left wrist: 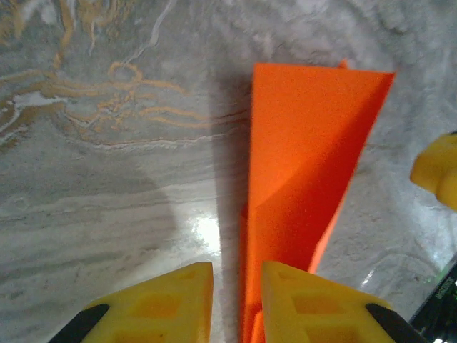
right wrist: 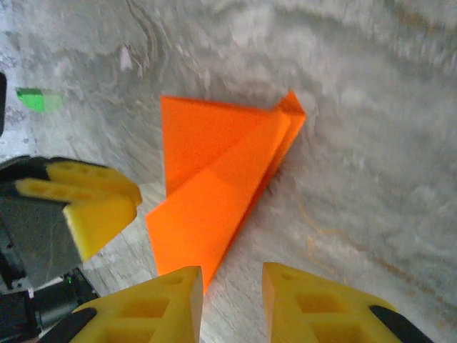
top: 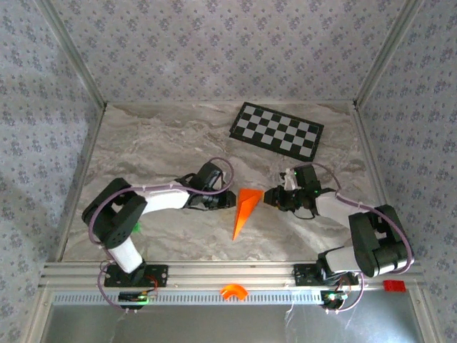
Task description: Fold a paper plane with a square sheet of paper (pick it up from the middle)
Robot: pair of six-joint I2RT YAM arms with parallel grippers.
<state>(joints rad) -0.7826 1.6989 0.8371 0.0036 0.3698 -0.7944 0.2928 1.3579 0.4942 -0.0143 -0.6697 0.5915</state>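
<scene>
**A:** Where do we stand?

**B:** The paper (top: 245, 211) lies mid-table, folded to a narrow wedge with its tip toward 7 o'clock. Our left gripper (top: 228, 201) sits at its 9 o'clock and our right gripper (top: 268, 196) at its 3 o'clock. Both are beside the wide end.

**A:** And the jaws?

**B:** Both are narrowly parted and hold nothing. From the left wrist, the paper's edge runs into that gripper's gap. From the right wrist, a corner only reaches the mouth.

**A:** What worries us?

**B:** The layers look sprung rather than flat. If we close on one layer alone, we would likely peel the fold open. If we press in from both sides, the thin sheet may buckle or skate across the smooth table (top: 164, 143). Our grippers are also near each other, so they could knock together over the crease.
</scene>
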